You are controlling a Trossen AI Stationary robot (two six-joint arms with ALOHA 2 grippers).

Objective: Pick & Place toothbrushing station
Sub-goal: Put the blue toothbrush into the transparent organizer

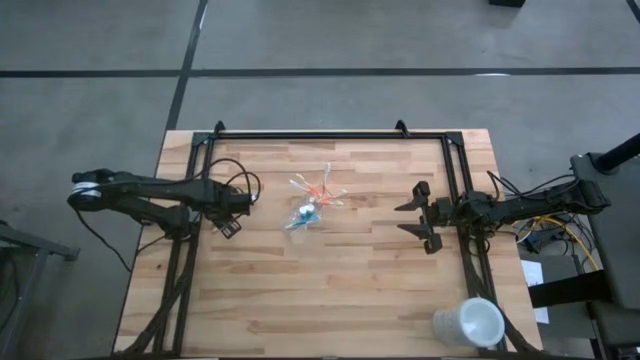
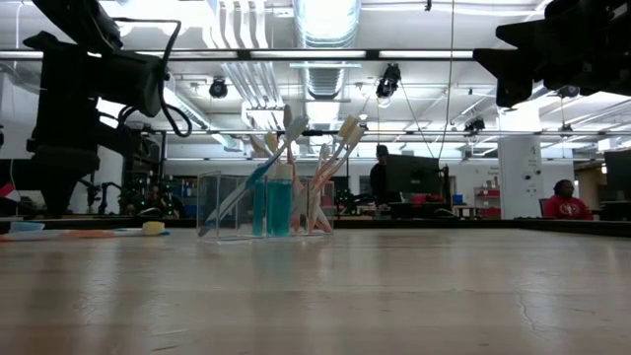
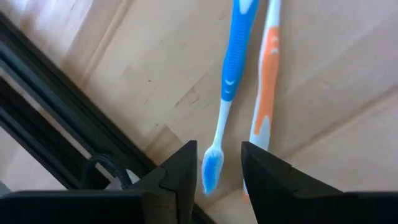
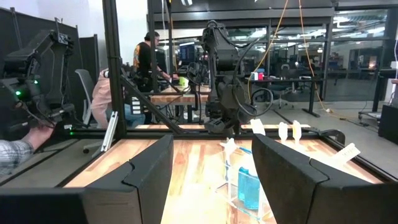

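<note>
wooden table [image 1: 340,290], workshop room behind

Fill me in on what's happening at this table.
The left hand hangs over a blue toothbrush and an orange toothbrush lying side by side on the wooden table, its fingers apart with the blue brush's head showing between them. Neither brush looks gripped. The clear cup stands mid-table holding other toothbrushes and a blue tube. The right hand waits open to its right.
</note>
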